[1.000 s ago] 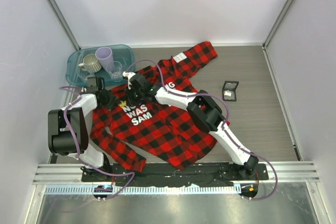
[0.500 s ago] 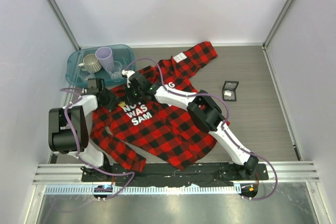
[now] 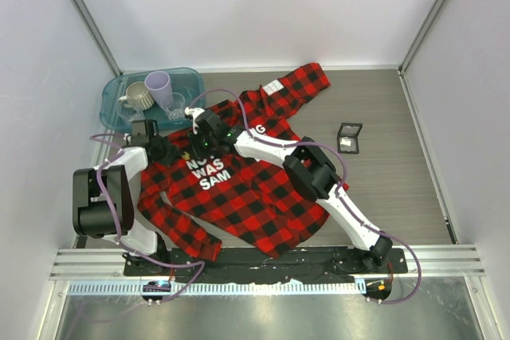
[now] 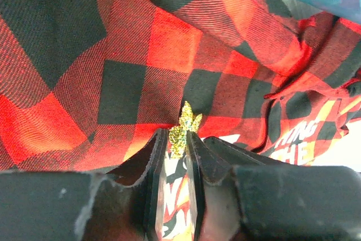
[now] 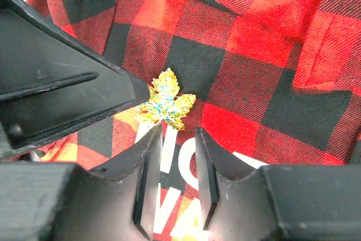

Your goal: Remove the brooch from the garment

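The garment (image 3: 247, 189), a red-and-black plaid shirt with white lettering, lies spread across the table. The brooch (image 4: 181, 130), a small gold spiky leaf, sits on the shirt by the white letters. My left gripper (image 4: 176, 139) is closing on the brooch, with its lower part between the fingertips. In the right wrist view the brooch (image 5: 166, 107) lies just beyond my right gripper (image 5: 177, 139), which is open over the lettering, not touching it. In the top view both grippers meet at the shirt's chest, left (image 3: 170, 151) and right (image 3: 199, 147), with the brooch visible between them.
A teal bin (image 3: 114, 93) with a mug (image 3: 139, 95) and a purple cup (image 3: 158, 85) stands at the back left, right behind the left gripper. A small black square box (image 3: 349, 138) lies on the table to the right of the shirt.
Both grippers have barely moved at the shirt's chest. The shirt and the other objects have not moved.
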`<action>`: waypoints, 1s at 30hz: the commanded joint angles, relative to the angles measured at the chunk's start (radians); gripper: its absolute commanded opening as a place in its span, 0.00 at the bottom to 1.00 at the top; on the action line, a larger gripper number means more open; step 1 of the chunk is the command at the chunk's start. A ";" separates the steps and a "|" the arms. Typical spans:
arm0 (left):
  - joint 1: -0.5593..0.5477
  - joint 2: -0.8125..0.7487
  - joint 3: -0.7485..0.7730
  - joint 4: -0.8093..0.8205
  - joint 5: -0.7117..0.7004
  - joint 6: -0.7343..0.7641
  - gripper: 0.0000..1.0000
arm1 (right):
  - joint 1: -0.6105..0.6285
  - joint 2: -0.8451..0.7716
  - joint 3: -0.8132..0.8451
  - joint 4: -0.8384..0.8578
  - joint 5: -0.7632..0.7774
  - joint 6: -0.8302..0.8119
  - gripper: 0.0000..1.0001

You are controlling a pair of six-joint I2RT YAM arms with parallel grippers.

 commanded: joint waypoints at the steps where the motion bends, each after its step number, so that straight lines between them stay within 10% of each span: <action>1: 0.005 -0.038 0.018 0.006 0.005 0.009 0.21 | 0.004 -0.023 0.026 0.016 0.006 -0.058 0.37; 12: 0.005 -0.003 0.121 -0.160 -0.030 0.049 0.04 | 0.006 -0.074 -0.092 0.180 -0.002 -0.186 0.57; 30: 0.003 0.002 0.141 -0.238 -0.001 -0.002 0.00 | 0.063 -0.112 -0.201 0.346 0.030 -0.284 0.52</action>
